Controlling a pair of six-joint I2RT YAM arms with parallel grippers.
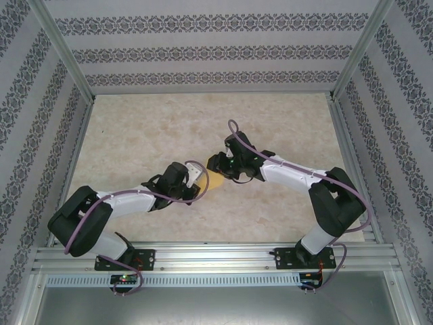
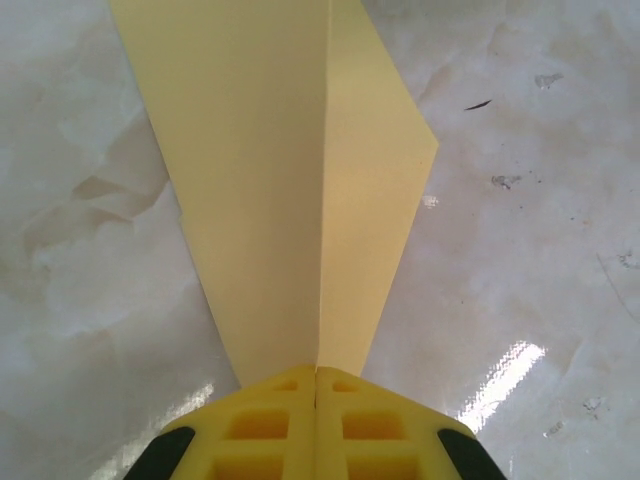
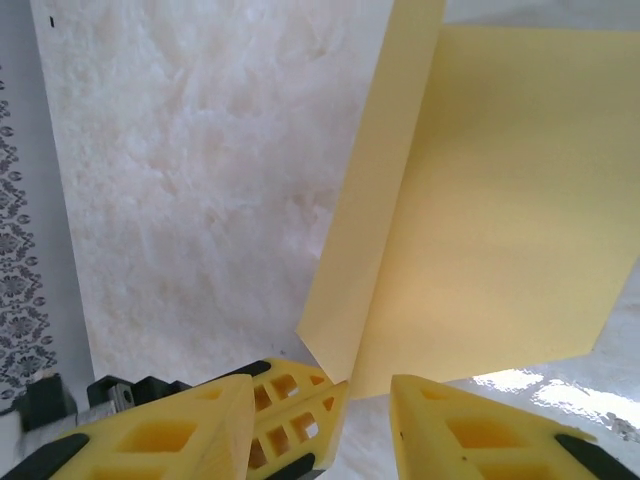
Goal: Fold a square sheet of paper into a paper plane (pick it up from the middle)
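From above, the two arms meet over the middle of the table (image 1: 135, 128), a little nearer its near edge than its far edge. The yellow paper plane (image 1: 216, 183) shows as a small yellow patch between the two wrists. The left gripper (image 1: 200, 177) reaches it from the left edge's side. The right gripper (image 1: 218, 166) comes from the right edge's side, just beside it. At this size neither pincer's grip can be read. Patterned walls (image 1: 203, 54) close in the left, far and right edges.

In the left wrist view, the left gripper (image 2: 316, 385) is clenched, its two yellow fingers (image 2: 260, 425) pressed together on the narrow end of the paper plane (image 2: 280, 180). From that pinch the paper widens away from the camera, with a straight crease up its middle and one corner jutting to the right. The pale marbled table (image 2: 540, 250) lies underneath.

In the right wrist view, the right gripper (image 3: 365, 385) is released, and its yellow fingers (image 3: 470, 430) stand apart. The lower corner of the paper plane (image 3: 500, 200) hangs into the gap, near the right-hand finger, unclamped. A long flap folds along the paper's left side. The table (image 3: 200, 180) spreads behind.
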